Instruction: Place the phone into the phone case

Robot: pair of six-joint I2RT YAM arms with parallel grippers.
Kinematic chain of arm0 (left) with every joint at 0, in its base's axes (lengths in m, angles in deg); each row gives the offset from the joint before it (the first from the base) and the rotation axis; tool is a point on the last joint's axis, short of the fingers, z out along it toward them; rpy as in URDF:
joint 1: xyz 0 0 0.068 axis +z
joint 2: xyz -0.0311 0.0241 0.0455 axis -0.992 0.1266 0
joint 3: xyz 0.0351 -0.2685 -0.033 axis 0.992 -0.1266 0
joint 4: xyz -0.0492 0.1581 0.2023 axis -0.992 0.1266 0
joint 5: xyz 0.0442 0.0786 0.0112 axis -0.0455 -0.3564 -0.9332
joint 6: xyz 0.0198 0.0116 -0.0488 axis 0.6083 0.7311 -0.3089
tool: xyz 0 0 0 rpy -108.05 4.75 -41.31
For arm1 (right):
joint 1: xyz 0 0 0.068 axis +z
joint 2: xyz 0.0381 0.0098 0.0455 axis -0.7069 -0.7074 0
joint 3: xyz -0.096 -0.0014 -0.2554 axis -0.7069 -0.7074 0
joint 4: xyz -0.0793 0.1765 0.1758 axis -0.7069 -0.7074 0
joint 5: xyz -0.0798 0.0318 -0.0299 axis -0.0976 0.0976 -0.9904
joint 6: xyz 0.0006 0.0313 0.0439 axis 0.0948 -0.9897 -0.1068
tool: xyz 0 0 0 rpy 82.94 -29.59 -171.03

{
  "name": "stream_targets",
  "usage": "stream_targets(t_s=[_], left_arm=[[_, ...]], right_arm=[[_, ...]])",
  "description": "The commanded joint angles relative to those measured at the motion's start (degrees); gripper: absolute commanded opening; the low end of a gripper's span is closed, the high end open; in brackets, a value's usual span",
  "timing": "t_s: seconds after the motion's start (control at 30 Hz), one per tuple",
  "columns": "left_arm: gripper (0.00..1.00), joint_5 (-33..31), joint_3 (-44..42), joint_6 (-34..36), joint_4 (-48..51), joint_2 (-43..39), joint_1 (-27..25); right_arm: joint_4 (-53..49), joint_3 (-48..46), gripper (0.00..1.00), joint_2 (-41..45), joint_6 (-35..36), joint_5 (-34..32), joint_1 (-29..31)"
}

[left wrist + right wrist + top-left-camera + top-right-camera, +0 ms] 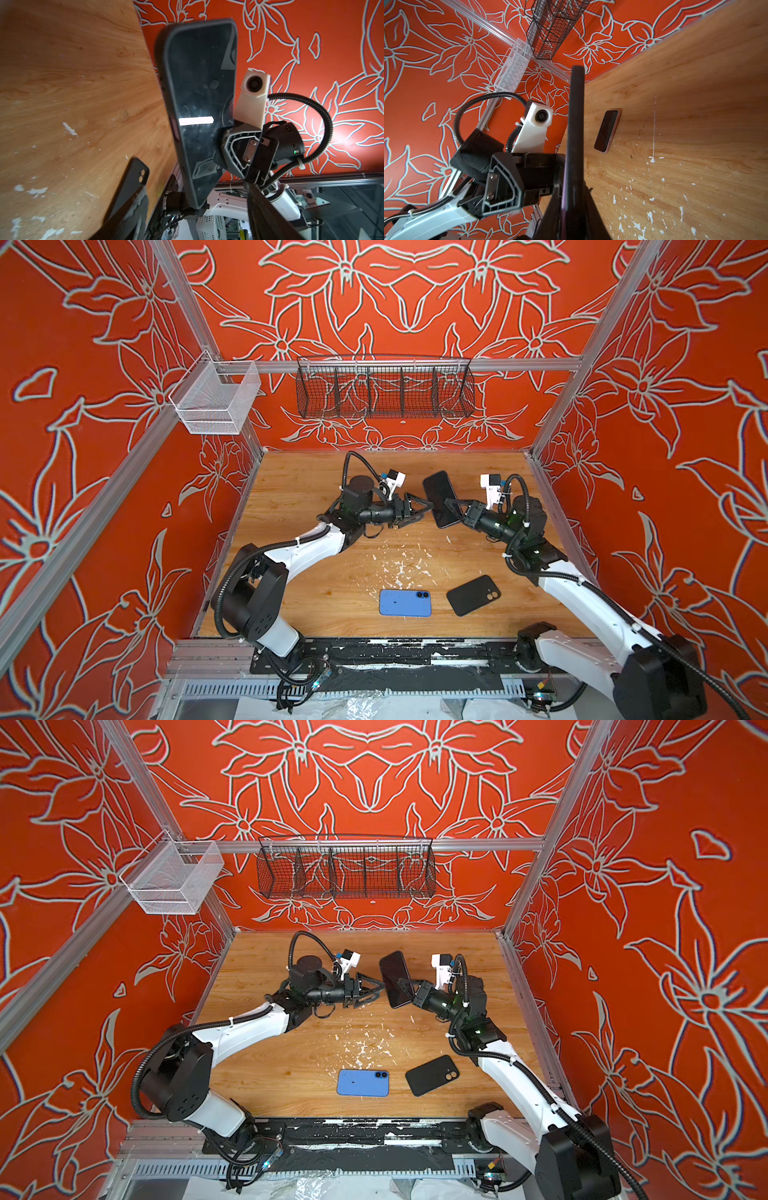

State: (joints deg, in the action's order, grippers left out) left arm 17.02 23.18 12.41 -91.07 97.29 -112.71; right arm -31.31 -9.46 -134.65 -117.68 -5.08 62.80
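Mid-air grasp during case fitting. The phone (438, 489) stands tilted on end above the table (299, 489), just above centre in both top views. It is clamped at its lower end by the right gripper (451, 506), whose jaws are drawn narrow across face and back. The left gripper (422, 512) sits just left of it with jaws spread wide and nothing between them; its two fingers appear far apart along the bottom edge of the left wrist view. In that view a matte grey rim, judged to be the phone case (164, 72), runs round the glossy screen, so the phone appears to be inside it already. Whether every corner is seated cannot be told. At lower centre of the right wrist view a purple strip (564, 195) shows beside the black edge, which may mark a side not yet snapped home. Flat on the table, in the lower middle of both top views, lie a blue phone (405, 603), back up, and to its right a black case (473, 595), both well apart from the grippers. To do this step well, the right clamp should hold firm without twisting. The left jaws should close over the rim at the unseated side, squeezing the case edge against the phone edge, not the screen's middle, and work corner by corner. As the phone is held by one end only, heavy sideways pressure at the far end could lever it out.
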Motion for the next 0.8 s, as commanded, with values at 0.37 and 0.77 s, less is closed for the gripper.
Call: stream_targets(t_s=[0.37,0.77], left_arm=[[0.62,-4.6,-1.4,-9.1,-21.0,7.7,-2.7],[0.36,-5.1,0.2,-11.7,-26.8,10.4,-4.1]], right_arm=[[15.3,-3.5,0.0,0.3,-8.5,-9.2,1.3],[22.6,-4.0,0.0,-4.7,-13.0,-8.7,1.6]])
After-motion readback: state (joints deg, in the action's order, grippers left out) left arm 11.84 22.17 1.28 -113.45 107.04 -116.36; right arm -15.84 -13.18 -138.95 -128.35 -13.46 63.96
